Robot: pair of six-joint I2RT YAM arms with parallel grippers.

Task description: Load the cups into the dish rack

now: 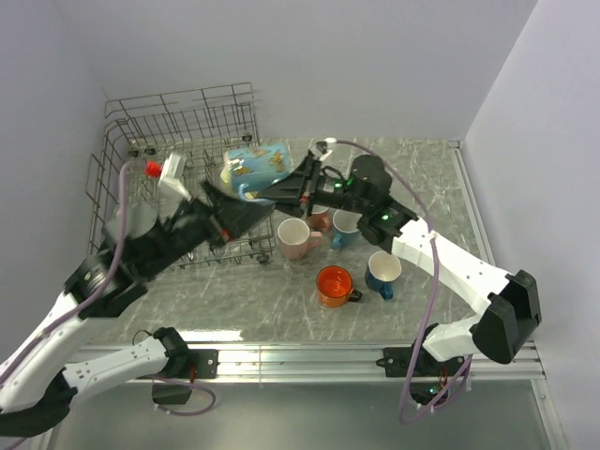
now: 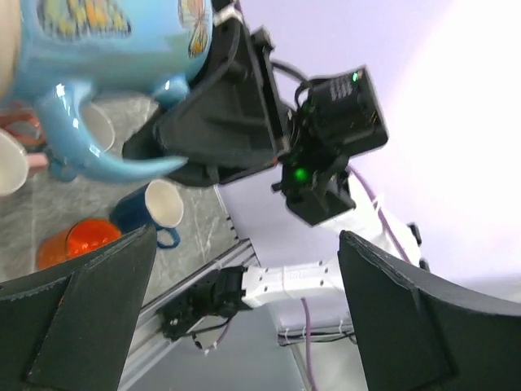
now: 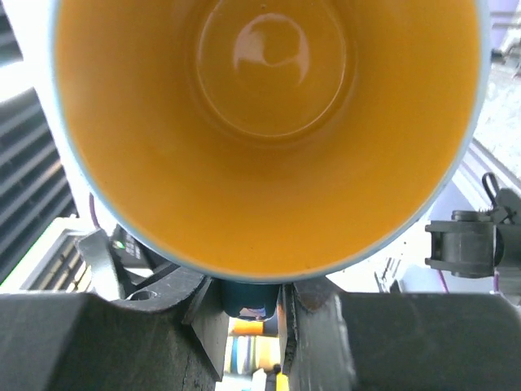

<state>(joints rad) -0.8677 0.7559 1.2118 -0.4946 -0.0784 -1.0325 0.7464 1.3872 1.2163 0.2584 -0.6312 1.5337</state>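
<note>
From above, the teal ceramic mug with the butterfly print (image 1: 255, 169) hangs tipped on its side in the air, at the right side of the large grey wire dish rack (image 1: 150, 141) on the far left of the table (image 1: 234, 300). The right fingers (image 1: 265, 192) reach in from the right and grasp it low down. The right wrist view adds the mug's yellow-orange inside (image 3: 269, 122), mouth towards the camera, and a dark teal part pinched between the two clenched fingers below it. The left fingers (image 1: 239, 200) sit just near of the mug. The left wrist view shows them spread wide with nothing between them, and the mug's curved handle (image 2: 89, 159) above them.

Five mugs stand on the table right of the rack:
- pale pink mug (image 1: 295, 237)
- salmon mug (image 1: 322, 220)
- light blue mug (image 1: 345, 228)
- glossy orange mug (image 1: 334, 284)
- dark blue mug (image 1: 383, 273)
</note>
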